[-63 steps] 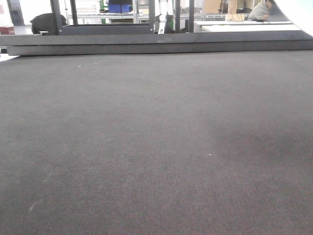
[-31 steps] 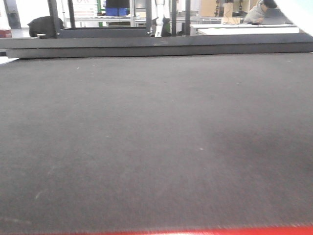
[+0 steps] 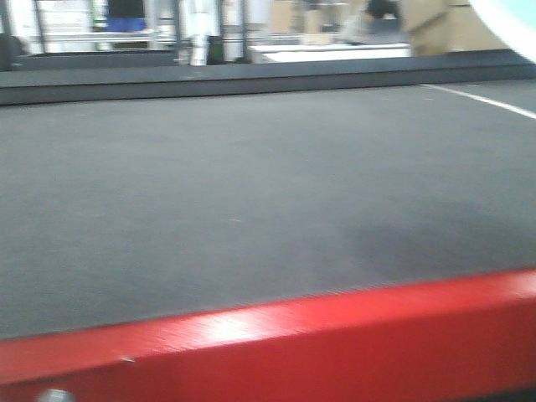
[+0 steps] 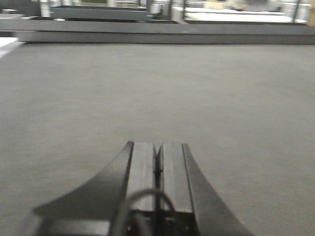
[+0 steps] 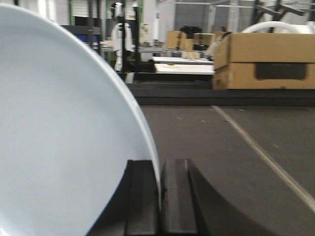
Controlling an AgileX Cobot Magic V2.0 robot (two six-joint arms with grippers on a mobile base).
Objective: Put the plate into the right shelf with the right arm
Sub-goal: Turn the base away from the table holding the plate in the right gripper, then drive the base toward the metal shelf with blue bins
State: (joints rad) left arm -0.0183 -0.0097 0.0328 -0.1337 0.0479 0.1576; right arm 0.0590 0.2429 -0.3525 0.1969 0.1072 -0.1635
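Nearest in my front view, the red edge [image 3: 335,335] of the table [image 3: 126,347] now fills the bottom of the frame as a broad, slanting band. Half a second ago it was a sliver, and a second ago only the grey mat [image 3: 251,184] showed. Further off, a white line [image 3: 486,99] has come in on the right of the mat, and the far background has slid leftwards. I read that as the base backing off the table and swinging right, towards where the shelf should be, though I cannot pick the shelf out in any view yet.

The plate [image 5: 59,137] is off the table and carried. The right wrist view shows the right pincer [image 5: 160,196] pinching its rim, with the plate filling the left half and a cardboard box [image 5: 266,61] far beyond. The front view gives me only a pale corner of the plate at top right, and no sight of the grip. The left wrist view adds the left pincer [image 4: 157,167], pressed together on nothing, over bare mat.
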